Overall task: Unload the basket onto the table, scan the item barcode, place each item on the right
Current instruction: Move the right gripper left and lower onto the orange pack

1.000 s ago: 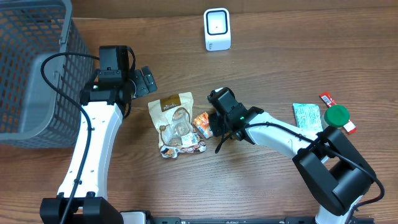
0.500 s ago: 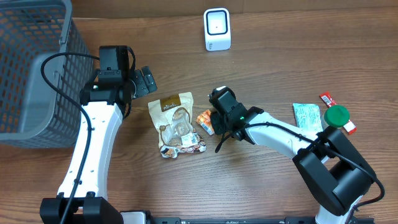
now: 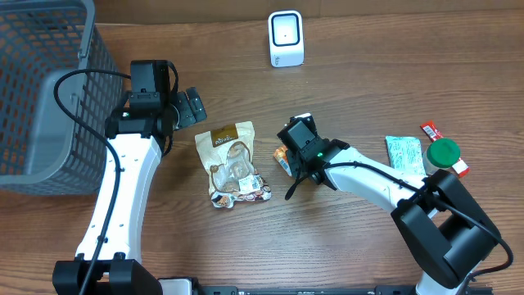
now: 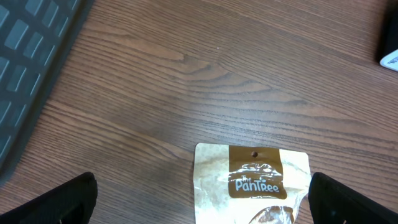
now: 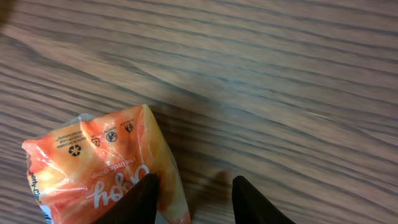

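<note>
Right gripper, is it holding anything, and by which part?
Apparently not: the right gripper's fingers are still apart, with the orange snack packet at its left finger, not pinched.

On the table [image 3: 368, 74], the basket [image 3: 41, 90] stands at the far left and the scanner [image 3: 286, 38] stands upright at the far edge, near the middle. The pouch [image 3: 232, 164] lies flat in the middle of the table, nearer the robot than the scanner and to the right of the basket. The left gripper [image 3: 190, 106] hangs between the basket and the pouch, just behind the pouch's top edge. Just to the right of the pouch, the small packet [image 5: 93, 168] lies at the right gripper's left finger. Well to the right lie a flat sachet [image 3: 404, 154], a round cap [image 3: 443, 152] touching its right side, and a bar [image 3: 431, 130] just behind the cap.
</note>
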Motion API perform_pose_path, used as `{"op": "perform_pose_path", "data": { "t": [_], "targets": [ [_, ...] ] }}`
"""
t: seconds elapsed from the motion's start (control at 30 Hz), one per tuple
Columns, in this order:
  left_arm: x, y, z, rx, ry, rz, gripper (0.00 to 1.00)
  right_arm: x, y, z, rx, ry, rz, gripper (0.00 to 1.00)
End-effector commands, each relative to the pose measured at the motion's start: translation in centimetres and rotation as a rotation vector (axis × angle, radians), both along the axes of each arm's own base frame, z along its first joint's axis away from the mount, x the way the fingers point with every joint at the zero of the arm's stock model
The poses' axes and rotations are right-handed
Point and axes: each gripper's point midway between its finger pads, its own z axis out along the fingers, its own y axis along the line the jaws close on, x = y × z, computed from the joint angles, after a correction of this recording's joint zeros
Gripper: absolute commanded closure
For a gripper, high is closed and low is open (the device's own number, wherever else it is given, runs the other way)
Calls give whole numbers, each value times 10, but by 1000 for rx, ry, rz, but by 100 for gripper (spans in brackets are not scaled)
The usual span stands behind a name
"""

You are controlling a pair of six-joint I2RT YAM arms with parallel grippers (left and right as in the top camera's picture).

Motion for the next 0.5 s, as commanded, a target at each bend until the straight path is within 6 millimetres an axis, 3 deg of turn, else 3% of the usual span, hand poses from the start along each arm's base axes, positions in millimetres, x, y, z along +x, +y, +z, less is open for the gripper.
{"op": "perform_pose_path", "data": {
  "t": [0.0, 0.2, 0.47],
  "targets": [
    [3, 3, 2, 7, -7, 15, 0, 2, -23, 2, -101, -34, -48, 60],
    [3, 3, 2, 7, -7, 15, 0, 4, -23, 13, -85, -46, -81, 60],
    [3, 3, 2, 7, -7, 15, 0, 7, 4, 84, 110, -108, -38, 57]
  ]
}}
